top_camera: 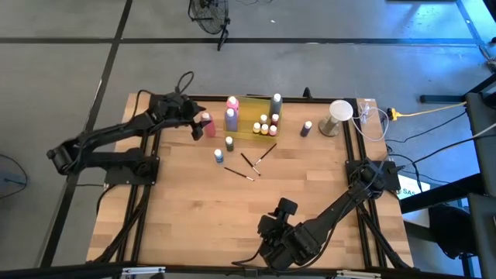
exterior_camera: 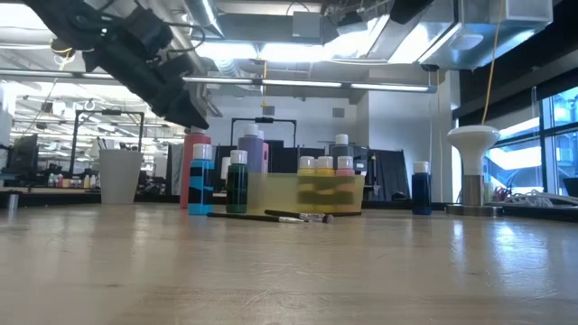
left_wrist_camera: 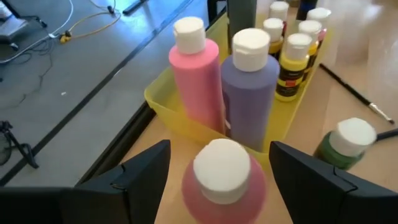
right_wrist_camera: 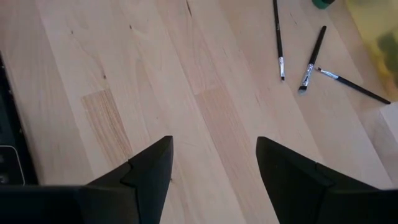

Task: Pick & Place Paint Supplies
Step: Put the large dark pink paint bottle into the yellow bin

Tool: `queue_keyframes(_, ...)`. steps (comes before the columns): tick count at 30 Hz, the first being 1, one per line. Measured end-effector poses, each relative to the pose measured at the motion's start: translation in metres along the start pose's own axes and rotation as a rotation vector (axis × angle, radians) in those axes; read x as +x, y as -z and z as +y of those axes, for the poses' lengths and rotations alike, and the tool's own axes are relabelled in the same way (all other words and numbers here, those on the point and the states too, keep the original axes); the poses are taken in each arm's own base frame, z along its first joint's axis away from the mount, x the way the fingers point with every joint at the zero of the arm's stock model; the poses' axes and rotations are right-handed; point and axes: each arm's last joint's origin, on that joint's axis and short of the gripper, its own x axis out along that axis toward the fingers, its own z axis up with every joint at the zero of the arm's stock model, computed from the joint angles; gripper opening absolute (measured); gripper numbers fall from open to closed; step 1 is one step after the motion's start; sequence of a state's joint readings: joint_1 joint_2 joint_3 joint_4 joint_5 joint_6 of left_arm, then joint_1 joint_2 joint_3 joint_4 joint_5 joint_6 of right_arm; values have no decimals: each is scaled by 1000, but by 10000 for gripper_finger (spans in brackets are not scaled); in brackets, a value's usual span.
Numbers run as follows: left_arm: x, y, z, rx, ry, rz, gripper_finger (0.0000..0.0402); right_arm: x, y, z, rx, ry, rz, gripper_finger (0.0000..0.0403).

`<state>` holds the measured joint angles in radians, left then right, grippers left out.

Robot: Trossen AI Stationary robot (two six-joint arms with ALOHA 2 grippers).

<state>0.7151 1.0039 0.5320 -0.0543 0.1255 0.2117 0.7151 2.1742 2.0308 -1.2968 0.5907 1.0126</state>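
Hovering at the surface's far-left edge, the left gripper [left_wrist_camera: 217,180] stands spread around a pink-red squeeze bottle [left_wrist_camera: 222,180] just outside the yellow tray [left_wrist_camera: 163,99]. Closing should come low on the body, square, without nudging the pink bottle [left_wrist_camera: 196,74] and purple bottle [left_wrist_camera: 250,87] already inside. The right gripper [right_wrist_camera: 214,168] waits spread near the front edge.

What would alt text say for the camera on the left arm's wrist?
The left gripper stands open around a white-capped reddish-pink squeeze bottle on the wooden table. Beyond it, a translucent yellow tray holds a tall pink bottle, a tall purple bottle and small white-capped paint bottles.
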Motion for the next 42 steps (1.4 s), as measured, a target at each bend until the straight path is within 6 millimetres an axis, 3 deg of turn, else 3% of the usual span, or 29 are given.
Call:
queue_keyframes(9,14,6,1,-6,8,51,258,0,0,0,0,0,0,234)
queue_keyframes(20,15,6,1,-3,0,44,212,0,0,0,0,0,0,234)
queue_keyframes(31,15,4,1,8,12,33,114,0,0,0,0,0,0,234)
queue_keyframes(38,14,4,3,8,-52,45,114,0,0,0,0,0,0,234)
queue_keyframes(42,3,-1,-3,21,-30,49,114,0,0,0,-1,0,0,234)
